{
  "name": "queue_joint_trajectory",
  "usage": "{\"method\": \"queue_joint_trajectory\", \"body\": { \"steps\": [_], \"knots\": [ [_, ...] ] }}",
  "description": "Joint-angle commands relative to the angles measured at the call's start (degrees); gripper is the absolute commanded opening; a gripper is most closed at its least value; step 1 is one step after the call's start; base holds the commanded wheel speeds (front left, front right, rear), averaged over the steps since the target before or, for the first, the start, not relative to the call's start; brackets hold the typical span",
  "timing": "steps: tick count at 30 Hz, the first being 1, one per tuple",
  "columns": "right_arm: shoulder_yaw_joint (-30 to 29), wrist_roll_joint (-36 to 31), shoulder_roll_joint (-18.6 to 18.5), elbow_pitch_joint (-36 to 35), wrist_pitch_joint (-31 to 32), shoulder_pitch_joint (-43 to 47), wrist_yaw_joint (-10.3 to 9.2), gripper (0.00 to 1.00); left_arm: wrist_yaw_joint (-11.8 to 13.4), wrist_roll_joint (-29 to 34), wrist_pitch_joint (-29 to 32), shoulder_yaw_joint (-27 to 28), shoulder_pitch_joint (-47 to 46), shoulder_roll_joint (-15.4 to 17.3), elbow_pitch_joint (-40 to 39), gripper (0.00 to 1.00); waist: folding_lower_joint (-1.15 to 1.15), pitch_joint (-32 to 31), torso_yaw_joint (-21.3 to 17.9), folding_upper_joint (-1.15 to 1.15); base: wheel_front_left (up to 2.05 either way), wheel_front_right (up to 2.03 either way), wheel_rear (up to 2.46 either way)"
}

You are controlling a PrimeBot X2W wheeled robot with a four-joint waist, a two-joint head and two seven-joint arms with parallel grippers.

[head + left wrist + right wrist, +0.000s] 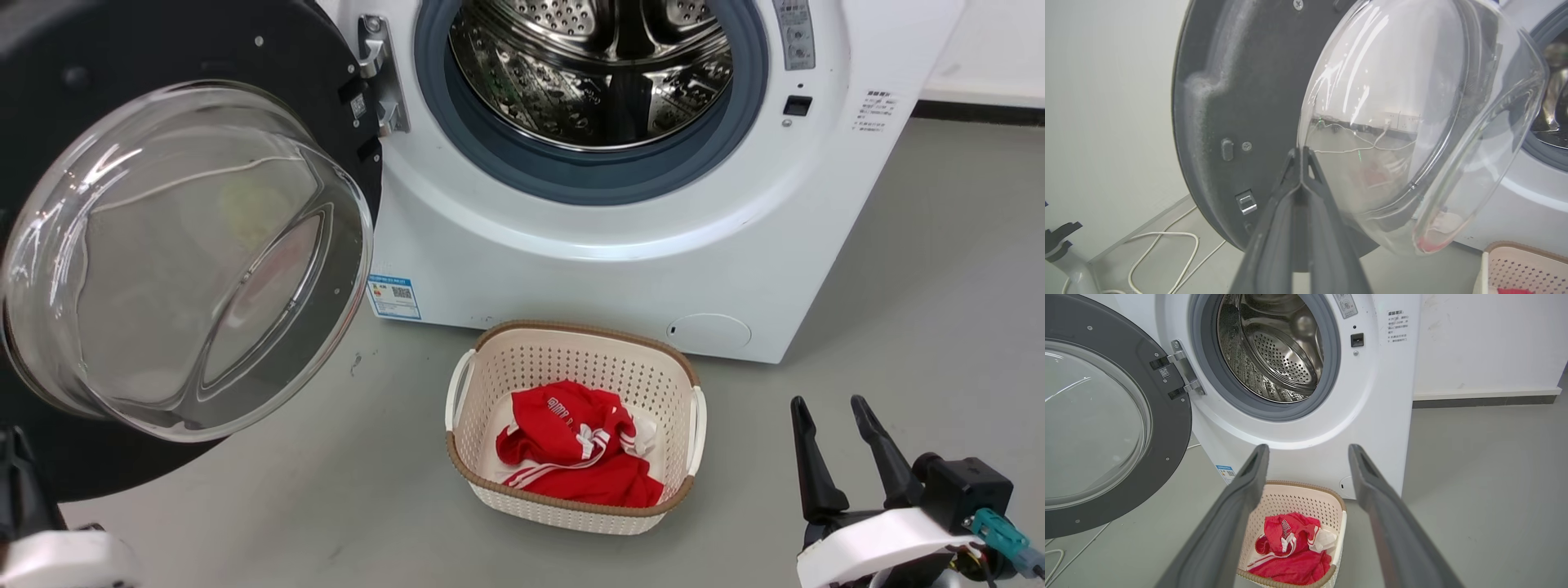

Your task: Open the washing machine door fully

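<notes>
The washing machine door (163,41) is swung out to the left of the white washing machine (620,269). Its inner side and its clear glass bowl (188,261) face me. The steel drum (596,65) is exposed inside the grey gasket. My left gripper (1300,152) is shut with nothing in it. Its tips sit in front of the door's dark inner face (1216,102), at the bowl's edge; I cannot tell whether they touch. My right gripper (826,402) is open at the lower right, apart from the machine, and its fingers (1249,482) frame the basket.
A cream perforated basket (571,331) holding a red garment (571,449) stands on the grey floor in front of the machine. A white cable (1159,245) lies on the floor beside the wall, behind the door. Open floor extends to the machine's right.
</notes>
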Motion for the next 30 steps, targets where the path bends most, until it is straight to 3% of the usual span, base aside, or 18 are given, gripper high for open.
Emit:
{"method": "queue_joint_trajectory", "body": {
  "steps": [1, 6, 8, 9, 10, 18, 30],
  "knots": [
    [0.14, 0.2, 0.09, 0.07, -0.37, 0.37, -0.02, 1.0, -0.16, 0.3, -0.1, 0.07, 0.57, -0.23, -0.39, 0.0, -0.01, -0.48, -0.09, 0.0, 0.0, 0.0, 0.0],
    [0.36, -0.06, 0.09, -0.23, -0.43, 1.38, -0.02, 1.0, -1.59, 2.53, -0.11, -1.76, 5.2, -6.04, -5.3, 0.0, -0.01, -1.56, -0.39, 0.0, 0.0, 0.0, 0.0],
    [0.56, -0.29, 0.09, -0.35, -0.46, 1.43, -0.02, 1.0, -2.14, 3.33, -0.11, -2.79, 6.53, -7.98, -6.93, 0.44, -0.01, -1.93, -0.64, 0.0, 0.0, 0.0, 0.0],
    [0.6, -0.37, 0.08, -0.49, -0.45, 1.54, -0.02, 1.0, -2.48, 3.91, -0.12, -3.38, 7.21, -8.82, -7.6, 0.81, -0.01, -2.05, -0.73, 0.0, 0.0, 0.0, 0.0],
    [0.67, -0.52, 0.09, -0.52, -0.4, 1.73, -0.02, 1.0, -2.51, 4.53, -0.12, -3.94, 7.75, -9.6, -8.4, 1.0, -0.01, -2.26, -0.82, 0.0, 0.0, 0.0, 0.0],
    [0.95, -2.54, 0.09, -2.07, 0.01, 2.21, -0.02, 1.0, -3.31, 7.81, -0.11, -9.82, 8.88, -12.94, -11.41, 1.0, -0.01, -3.15, -1.9, 0.0, 0.0, 0.0, 0.0],
    [-0.66, -6.12, 0.09, -5.67, 1.0, 1.2, -0.02, 1.0, -5.98, 10.4, -0.12, -15.66, 1.73, -13.5, -11.17, 1.0, -0.01, -2.21, -4.76, 0.0, 0.0, 0.0, 0.0]
  ]
}}
